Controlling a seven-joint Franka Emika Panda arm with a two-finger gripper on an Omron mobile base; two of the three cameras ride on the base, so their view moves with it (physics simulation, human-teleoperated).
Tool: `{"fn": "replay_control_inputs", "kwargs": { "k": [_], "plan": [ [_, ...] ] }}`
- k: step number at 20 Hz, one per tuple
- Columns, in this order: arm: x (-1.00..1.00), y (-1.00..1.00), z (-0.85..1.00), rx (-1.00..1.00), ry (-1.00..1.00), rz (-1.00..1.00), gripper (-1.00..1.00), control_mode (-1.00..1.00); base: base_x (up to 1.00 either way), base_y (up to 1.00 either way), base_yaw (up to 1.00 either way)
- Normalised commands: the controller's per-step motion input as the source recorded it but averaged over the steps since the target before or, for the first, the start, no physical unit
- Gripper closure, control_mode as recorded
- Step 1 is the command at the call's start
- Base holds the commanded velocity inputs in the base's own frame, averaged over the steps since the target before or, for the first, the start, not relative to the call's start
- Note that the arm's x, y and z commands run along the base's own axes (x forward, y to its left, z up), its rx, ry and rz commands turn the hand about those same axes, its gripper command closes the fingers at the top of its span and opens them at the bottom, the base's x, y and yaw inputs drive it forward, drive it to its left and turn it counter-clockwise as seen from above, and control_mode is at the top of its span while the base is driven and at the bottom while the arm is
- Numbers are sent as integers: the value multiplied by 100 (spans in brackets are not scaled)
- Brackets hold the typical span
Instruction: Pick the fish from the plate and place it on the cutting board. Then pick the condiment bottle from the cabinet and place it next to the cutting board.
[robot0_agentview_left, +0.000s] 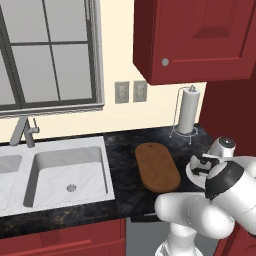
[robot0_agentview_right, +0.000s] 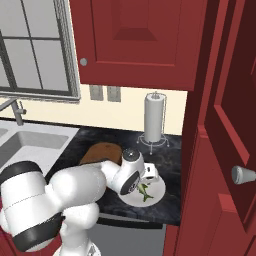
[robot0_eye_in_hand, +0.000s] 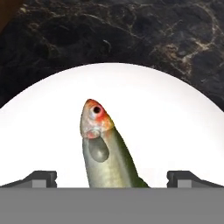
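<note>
While lying flat on the plate (robot0_eye_in_hand: 183, 131), fish (robot0_eye_in_hand: 105, 153) likely light, slick and soft (a judgement), best pinched across mid-body between wide-open, empty gripper (robot0_eye_in_hand: 112, 179) tips.

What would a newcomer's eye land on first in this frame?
The fish with its red-orange head, lying on the white plate between the open gripper fingers. Next, the white arm hunched over that plate on the dark counter, with the bare cutting board alongside.
</note>
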Motion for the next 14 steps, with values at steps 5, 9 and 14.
{"fn": "replay_control_inputs", "kwargs": {
  "k": [5, 9, 14],
  "plan": [
    [15, -6, -11, 0, 0, 0, -100, -100, 0, 0, 0],
    [1, -1, -15, 0, 0, 0, -100, -100, 0, 0, 0],
    [0, 0, -14, 0, 0, 0, -100, -100, 0, 0, 0]
  ]
}}
